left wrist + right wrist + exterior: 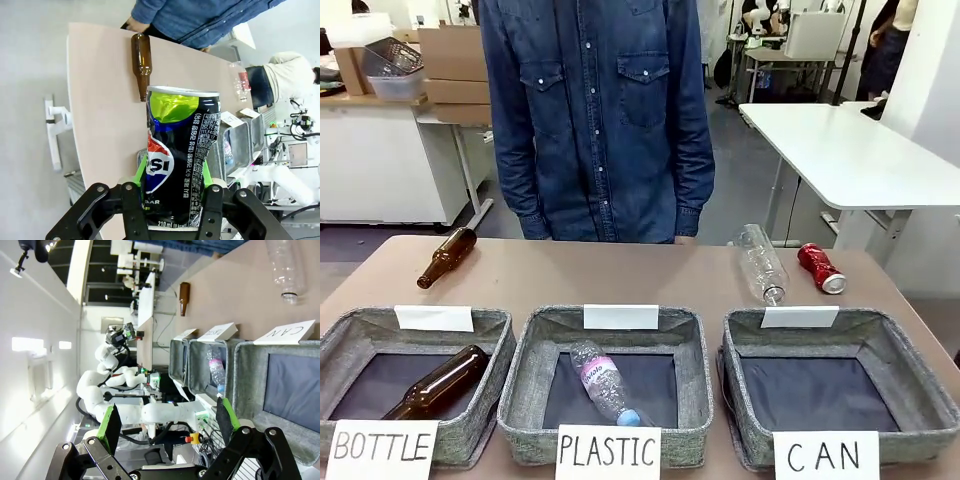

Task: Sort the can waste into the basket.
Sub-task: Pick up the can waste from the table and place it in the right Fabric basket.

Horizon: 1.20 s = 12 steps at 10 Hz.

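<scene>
- Dark can [182, 150]: clenched between the green pads [141, 170] of the left jaws. Its upper wall is dented, and its base is hidden behind the jaws.
- Red can [820, 268]: lying on the surface [620, 275] at the far right, just right of a clear bottle [760, 262].
- Basket [880, 318] signed "CAN": near right, its dark lining in full view and its near wall partly behind the sign.
- Right jaws: released, spread wide.
- A brown bottle [447, 256] lies far left on the surface.
- The middle basket [525, 380] holds a clear bottle [600, 382].
- The left basket [500, 360] holds a brown bottle [440, 383], its lower end hidden by the sign.
</scene>
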Each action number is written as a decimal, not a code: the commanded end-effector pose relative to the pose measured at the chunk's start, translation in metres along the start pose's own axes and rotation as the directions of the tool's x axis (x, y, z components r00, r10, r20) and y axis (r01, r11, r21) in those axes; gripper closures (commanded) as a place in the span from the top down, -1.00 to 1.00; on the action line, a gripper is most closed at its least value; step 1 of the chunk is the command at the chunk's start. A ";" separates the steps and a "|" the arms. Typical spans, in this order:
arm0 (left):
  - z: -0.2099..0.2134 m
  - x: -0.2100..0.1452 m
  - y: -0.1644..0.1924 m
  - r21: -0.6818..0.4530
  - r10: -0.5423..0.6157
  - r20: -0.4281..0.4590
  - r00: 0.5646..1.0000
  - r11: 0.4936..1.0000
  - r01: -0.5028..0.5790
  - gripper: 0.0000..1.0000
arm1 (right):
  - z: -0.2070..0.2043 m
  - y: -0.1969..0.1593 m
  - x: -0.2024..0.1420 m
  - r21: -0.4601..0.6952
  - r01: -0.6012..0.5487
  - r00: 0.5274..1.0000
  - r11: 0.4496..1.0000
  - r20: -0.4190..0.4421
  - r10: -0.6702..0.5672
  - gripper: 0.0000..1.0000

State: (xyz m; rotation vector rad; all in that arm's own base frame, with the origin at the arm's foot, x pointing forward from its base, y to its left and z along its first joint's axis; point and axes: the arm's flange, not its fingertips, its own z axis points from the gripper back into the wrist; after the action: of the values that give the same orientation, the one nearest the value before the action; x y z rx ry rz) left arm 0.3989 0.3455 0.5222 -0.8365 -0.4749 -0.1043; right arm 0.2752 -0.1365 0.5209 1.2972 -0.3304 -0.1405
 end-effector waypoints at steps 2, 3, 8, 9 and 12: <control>-0.105 -0.006 -0.109 -0.120 -0.195 -0.117 0.974 0.976 0.181 -0.14 | 0.000 0.002 0.002 0.025 -0.029 1.000 0.999 0.006 0.029 1.00; -0.178 -0.028 -0.170 -0.281 -0.380 -0.263 0.887 0.909 0.307 -0.14 | 0.000 0.000 0.000 0.000 0.000 1.000 1.000 -0.001 0.000 1.00; -0.411 -0.161 -0.334 -0.529 -0.720 -0.373 0.585 0.683 0.504 -0.14 | 0.124 0.021 -0.012 -0.152 0.026 0.979 0.988 0.206 0.006 1.00; -0.446 -0.175 -0.359 -0.552 -0.770 -0.299 0.564 0.621 0.556 -0.14 | 0.142 0.015 -0.029 -0.177 0.002 0.985 0.984 0.171 0.029 1.00; -0.509 -0.215 -0.452 -0.550 -0.781 -0.283 0.557 0.608 0.573 -0.14 | 0.132 0.021 -0.021 -0.171 0.017 0.975 0.985 0.220 0.021 1.00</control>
State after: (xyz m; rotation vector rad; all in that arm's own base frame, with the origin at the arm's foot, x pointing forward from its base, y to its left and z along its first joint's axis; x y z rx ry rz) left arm 0.2603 -0.3419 0.4433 -0.9620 -0.2921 -1.1838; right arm 0.1969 -0.2550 0.5639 1.1091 -0.4891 -0.3059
